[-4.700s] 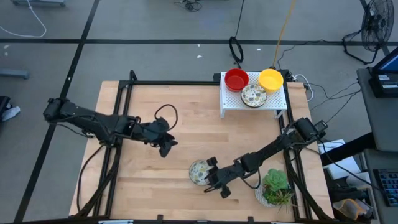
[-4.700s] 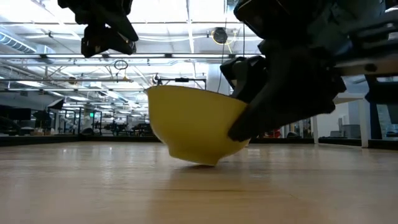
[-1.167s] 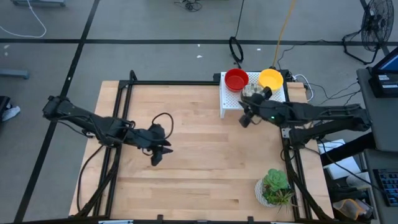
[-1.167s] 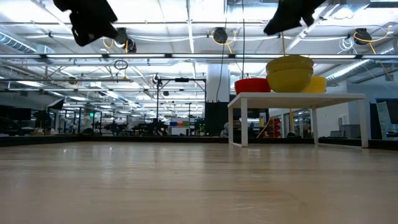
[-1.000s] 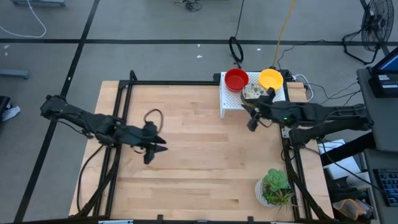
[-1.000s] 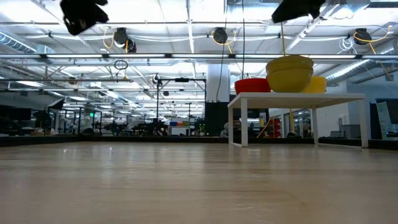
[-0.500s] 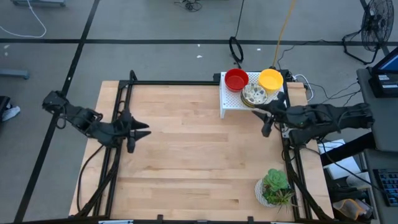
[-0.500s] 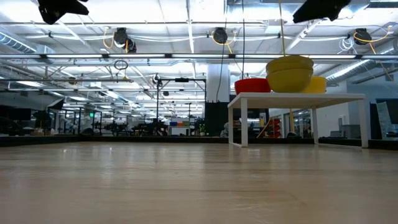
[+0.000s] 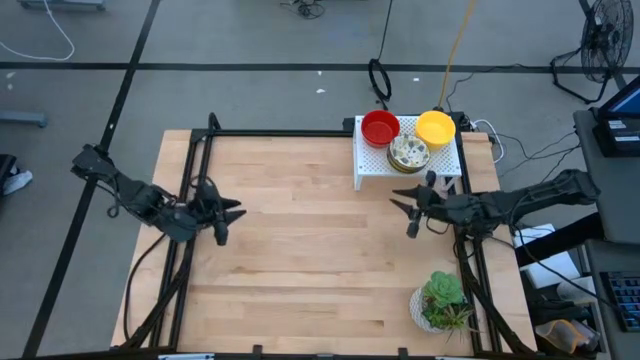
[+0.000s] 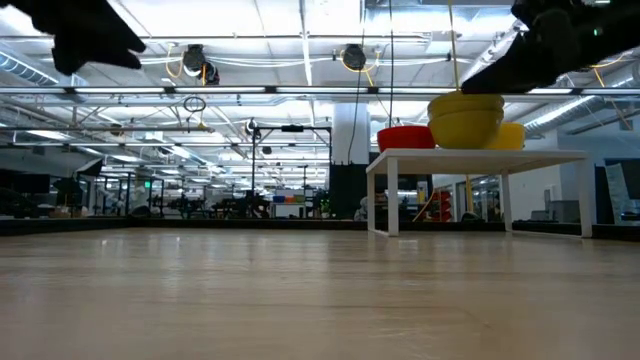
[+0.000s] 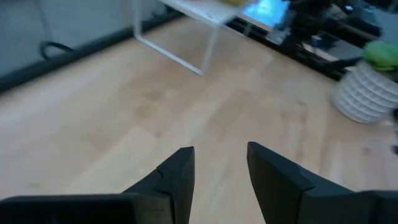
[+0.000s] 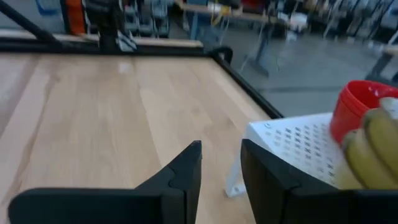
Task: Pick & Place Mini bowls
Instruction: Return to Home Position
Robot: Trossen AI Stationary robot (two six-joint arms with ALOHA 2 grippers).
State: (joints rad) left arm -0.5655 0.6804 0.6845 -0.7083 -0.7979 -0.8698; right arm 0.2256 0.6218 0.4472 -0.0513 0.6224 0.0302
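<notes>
near right corner of the light wooden tabletop (image 9: 320, 260): only a white ribbed pot with a green plant (image 9: 440, 300). farther in, left gripper (image 11: 219, 148) drawn back to the left edge, fingers apart, empty. right gripper (image 12: 221, 143) pulled away from the far right corner toward the right edge, fingers apart too, gripping nothing. at that far right corner, on the white perforated shelf (image 9: 372, 166): stack of whitish speckled mini bowls (image 9: 408, 152) in front, plain red bowl (image 9: 379, 128) and plain yellow bowl (image 9: 435, 127) behind. no bowl seen loose on the wood. judging by that, done with placing, merely retreating home.
</notes>
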